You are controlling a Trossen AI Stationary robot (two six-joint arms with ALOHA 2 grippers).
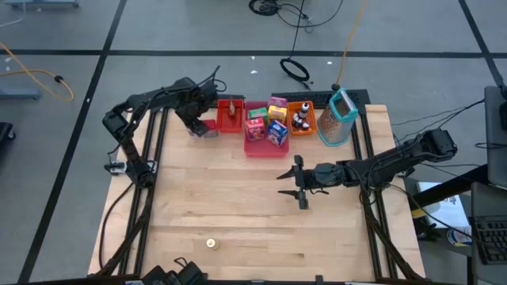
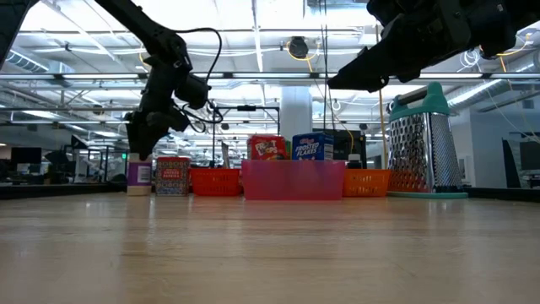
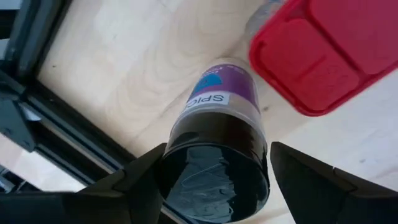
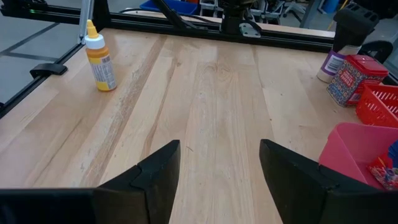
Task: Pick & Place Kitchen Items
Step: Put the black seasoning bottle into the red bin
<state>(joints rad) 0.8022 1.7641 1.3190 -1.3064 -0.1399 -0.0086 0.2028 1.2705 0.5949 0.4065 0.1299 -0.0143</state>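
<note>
A shaker [image 3: 217, 106] with a dark cap and a purple label stands upright on the table at the far left [image 1: 200, 131], beside a small red patterned box [image 2: 171, 176]. My left gripper [image 3: 217, 148] hangs over it, open, one finger on each side of the cap. My right gripper [image 1: 299, 188] waits open above the middle of the table, with nothing between its fingers [image 4: 219, 146]. Green, yellow and blue boxes [image 1: 268, 125] sit in the pink tray [image 1: 255, 149]. A little yellow bottle [image 4: 99, 59] stands near the front edge [image 1: 211, 243]. My left gripper's fingers [image 3: 140, 177] stand close on either side of the shaker's dark cap [image 3: 214, 180]; whether they touch it I cannot tell. They come from above, pointing down. The shaker stands upright with its base on the table.
A red tray [image 1: 230, 119], the pink tray and an orange tray [image 1: 302, 120] line the far edge, with a metal grater [image 1: 339, 119] at their right. The small patterned box's corner lies close to the shaker. Dark rails [image 1: 150, 150] run along the table's sides.
</note>
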